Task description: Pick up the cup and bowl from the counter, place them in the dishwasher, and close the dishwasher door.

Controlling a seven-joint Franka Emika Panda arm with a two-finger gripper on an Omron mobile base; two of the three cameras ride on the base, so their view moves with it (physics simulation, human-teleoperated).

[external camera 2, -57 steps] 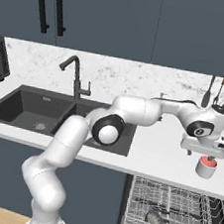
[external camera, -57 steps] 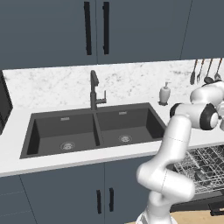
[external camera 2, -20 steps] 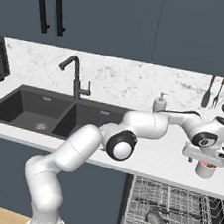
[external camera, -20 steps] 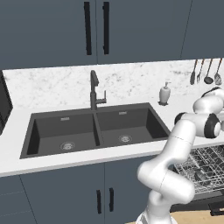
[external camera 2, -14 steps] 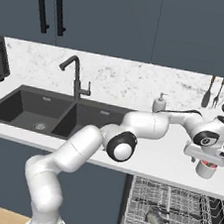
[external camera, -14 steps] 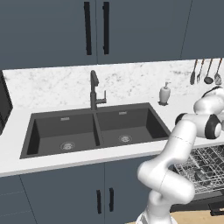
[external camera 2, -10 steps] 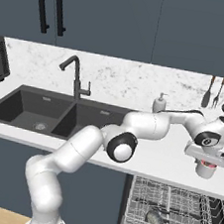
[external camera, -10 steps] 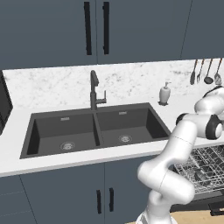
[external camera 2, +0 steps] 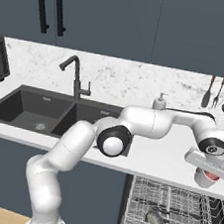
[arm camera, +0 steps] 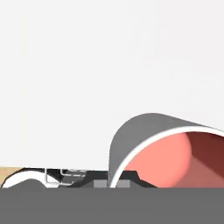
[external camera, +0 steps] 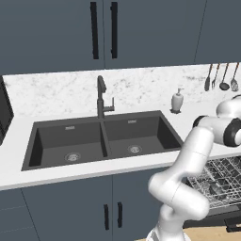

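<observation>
End effector (external camera 2: 209,173) clamped on cup (external camera 2: 206,179); cup off counter (external camera 2: 167,164).

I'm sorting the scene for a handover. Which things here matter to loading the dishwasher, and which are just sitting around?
Part of the job:
cup, with the gripper shut on it
counter
dishwasher rack, pulled out
bowl lying in the rack

Just lying about:
soap dispenser
faucet
sink
hanging utensils
</observation>
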